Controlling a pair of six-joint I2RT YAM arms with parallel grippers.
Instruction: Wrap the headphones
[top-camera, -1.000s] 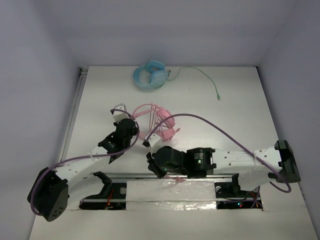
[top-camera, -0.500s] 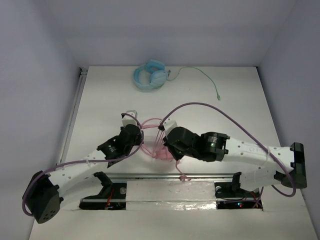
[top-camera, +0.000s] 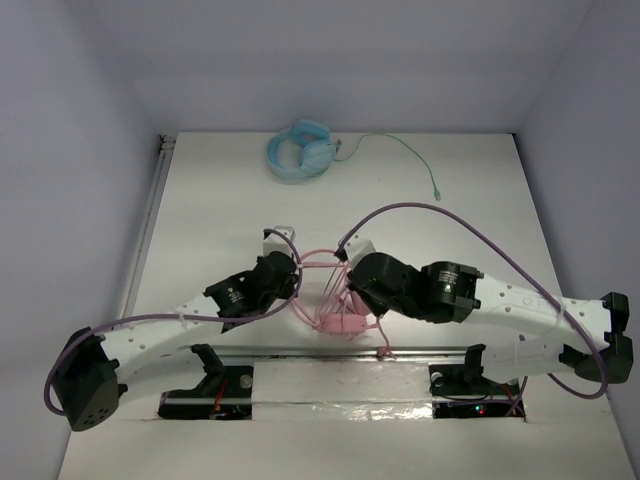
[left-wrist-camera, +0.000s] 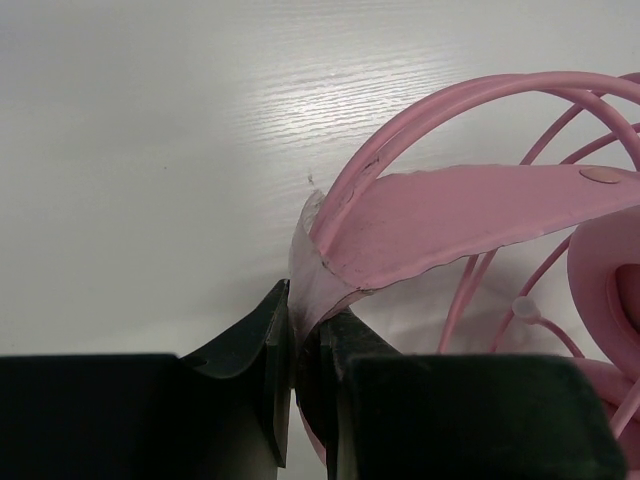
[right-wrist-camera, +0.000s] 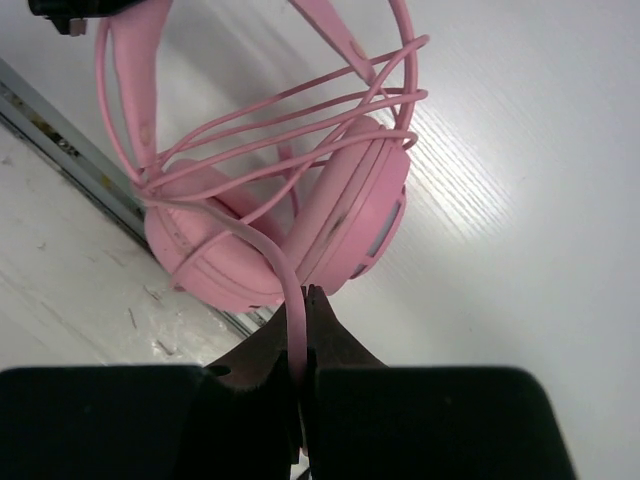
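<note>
The pink headphones lie near the table's front edge, ear cups together, with the headband rising toward the back. My left gripper is shut on the headband's flat inner strap, just under the thin double wires. My right gripper is shut on the thin pink cable, which runs up from the jaws and over the ear cups. Several turns of cable cross the headband wires. In the top view a loose bit of cable hangs at the front rail.
Light blue headphones with a green cable lie at the back of the table. A metal rail runs along the near edge just below the pink ear cups. Purple arm cables arc over both arms.
Both arms have moved right. My right gripper swung from the near edge up and to the right side of the headphones with the cable. The headphones shifted right and nearer the front edge.
</note>
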